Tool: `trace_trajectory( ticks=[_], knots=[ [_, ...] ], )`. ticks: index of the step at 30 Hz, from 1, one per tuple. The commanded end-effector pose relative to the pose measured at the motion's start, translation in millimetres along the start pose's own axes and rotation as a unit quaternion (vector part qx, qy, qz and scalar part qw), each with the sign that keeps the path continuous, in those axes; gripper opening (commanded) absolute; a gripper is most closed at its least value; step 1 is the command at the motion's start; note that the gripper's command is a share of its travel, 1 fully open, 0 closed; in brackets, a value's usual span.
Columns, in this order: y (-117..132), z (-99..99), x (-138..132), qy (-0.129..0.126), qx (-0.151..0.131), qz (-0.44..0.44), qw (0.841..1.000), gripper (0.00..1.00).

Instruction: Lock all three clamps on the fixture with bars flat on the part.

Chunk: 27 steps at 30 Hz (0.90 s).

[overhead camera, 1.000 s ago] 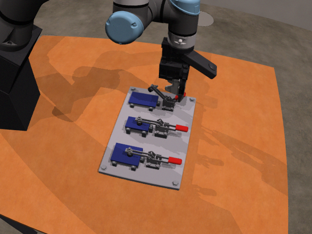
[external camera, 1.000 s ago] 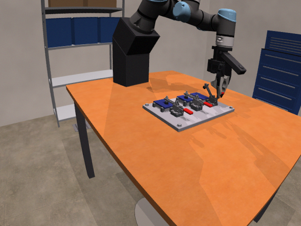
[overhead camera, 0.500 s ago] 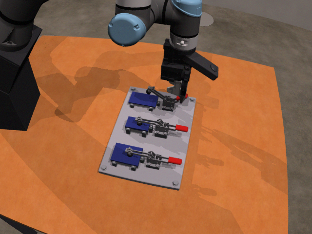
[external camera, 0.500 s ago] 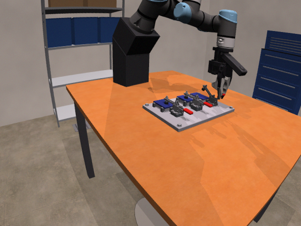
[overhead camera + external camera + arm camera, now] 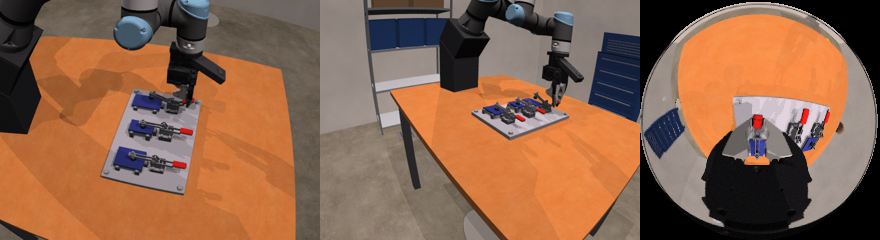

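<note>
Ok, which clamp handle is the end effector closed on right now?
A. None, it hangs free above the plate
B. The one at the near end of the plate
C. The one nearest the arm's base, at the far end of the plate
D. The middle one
C: the end effector pinches the far clamp's red handle, while the middle handle and near handle lie untouched.
</note>
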<state>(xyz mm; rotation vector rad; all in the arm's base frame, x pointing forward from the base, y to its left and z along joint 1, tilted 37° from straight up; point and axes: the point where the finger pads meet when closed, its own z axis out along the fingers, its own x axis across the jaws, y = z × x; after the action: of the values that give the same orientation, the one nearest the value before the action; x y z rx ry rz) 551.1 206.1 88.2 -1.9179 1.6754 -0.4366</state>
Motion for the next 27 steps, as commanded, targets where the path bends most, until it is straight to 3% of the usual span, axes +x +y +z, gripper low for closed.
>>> trace_trajectory(
  ticks=[1, 27],
  knots=[
    [-1, 1.1, 0, 0.000, 0.001, 0.000, 1.000, 0.00],
    [-9, 14.6, 0, 0.001, 0.001, 0.000, 1.000, 0.00]
  ],
)
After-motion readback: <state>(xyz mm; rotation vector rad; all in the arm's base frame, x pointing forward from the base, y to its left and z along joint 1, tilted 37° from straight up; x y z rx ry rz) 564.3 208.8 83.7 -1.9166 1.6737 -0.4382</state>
